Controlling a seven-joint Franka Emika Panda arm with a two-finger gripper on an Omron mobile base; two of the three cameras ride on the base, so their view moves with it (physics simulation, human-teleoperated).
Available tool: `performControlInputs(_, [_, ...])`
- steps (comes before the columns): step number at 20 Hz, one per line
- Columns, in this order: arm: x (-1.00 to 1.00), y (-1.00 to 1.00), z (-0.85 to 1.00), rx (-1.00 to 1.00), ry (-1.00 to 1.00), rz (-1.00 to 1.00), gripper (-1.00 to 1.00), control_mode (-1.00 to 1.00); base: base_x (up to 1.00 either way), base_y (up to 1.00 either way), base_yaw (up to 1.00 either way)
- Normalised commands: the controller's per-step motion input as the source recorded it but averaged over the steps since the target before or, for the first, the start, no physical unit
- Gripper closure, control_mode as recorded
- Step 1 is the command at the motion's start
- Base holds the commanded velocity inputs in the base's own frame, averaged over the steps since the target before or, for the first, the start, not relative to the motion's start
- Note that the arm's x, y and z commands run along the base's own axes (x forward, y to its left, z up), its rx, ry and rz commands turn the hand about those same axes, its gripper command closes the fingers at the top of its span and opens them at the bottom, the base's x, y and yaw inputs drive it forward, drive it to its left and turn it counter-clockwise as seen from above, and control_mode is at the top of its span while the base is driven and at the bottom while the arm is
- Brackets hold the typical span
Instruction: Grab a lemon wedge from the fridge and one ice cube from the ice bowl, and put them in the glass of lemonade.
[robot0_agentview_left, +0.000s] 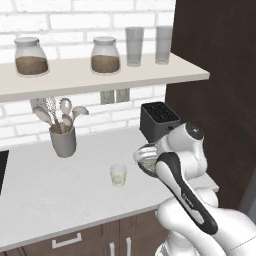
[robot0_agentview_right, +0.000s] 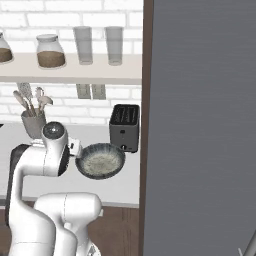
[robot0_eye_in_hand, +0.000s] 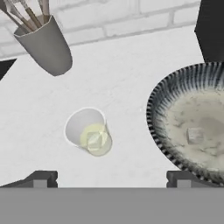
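Hand view over the bench (robot0_eye_in_hand: 131, 78) in the simulated kitchen: my claw (robot0_eye_in_hand: 111, 177) hangs above the white surface with its two dark tips spread wide and nothing between them. The glass of lemonade (robot0_eye_in_hand: 89, 133) stands almost straight ahead of the tips, slightly toward the left one, with what looks like a pale cube already sitting in the yellowish liquid. The ice bowl (robot0_eye_in_hand: 159, 131) lies just beside the glass on the right-tip side, one whitish cube (robot0_eye_in_hand: 195, 135) resting on its speckled floor. From the right base view, the fridge (robot0_agentview_right: 200, 125) rises as a tall grey door well off to the right of the bowl. I judge the lemon wedge is the piece not yet accounted for; I cannot see it.
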Motion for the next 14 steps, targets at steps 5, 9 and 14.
performControlInputs(5, [-0.31, -0.86, 0.70, -0.01, 0.00, -0.18, -1.00, -1.00, 0.00, 0.00, 0.00])
performControlInputs(9, [-0.72, -0.47, 0.63, -0.07, 0.04, -0.26, -1.00, -1.00, 0.00, 0.00, 0.00])
performControlInputs(14, [-0.90, -0.01, 0.03, -0.14, -0.02, -0.19, -1.00, -1.00, 0.00, 0.00, 0.00])
